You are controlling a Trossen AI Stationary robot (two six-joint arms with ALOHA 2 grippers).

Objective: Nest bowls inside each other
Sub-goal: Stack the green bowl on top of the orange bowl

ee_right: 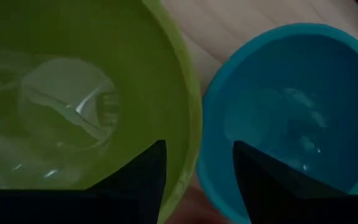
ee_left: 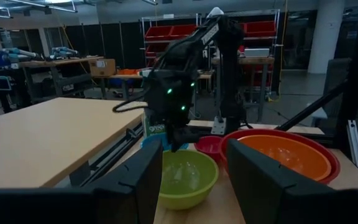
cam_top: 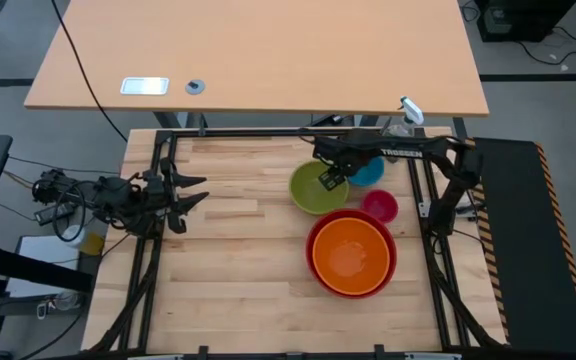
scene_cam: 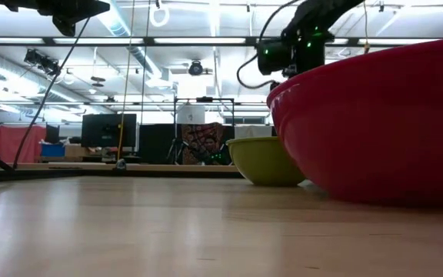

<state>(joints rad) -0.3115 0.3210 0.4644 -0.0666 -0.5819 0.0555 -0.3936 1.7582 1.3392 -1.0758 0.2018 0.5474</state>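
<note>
Right gripper: fingers spread, hovering astride the touching rims of the green bowl and blue bowl.
Orange bowl: nested in red bowl, six o'clock.
Pink bowl: between.
Left gripper: spread, nine o'clock.

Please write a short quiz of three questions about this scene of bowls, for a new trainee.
1. True or false: the round orange plastic bowl already sits inside the large red plastic bowl.
2. The right end effector hangs with open fingers over which rim? A) the lime green plastic bowl, B) the small magenta-pink plastic bowl, C) the orange bowl.
3. Fill in: the round blue plastic bowl stands beside the ______ bowl, on the wooden table.

Key: 1 true; 2 A; 3 lime green. The left end effector waits open at the table's left side.
</note>
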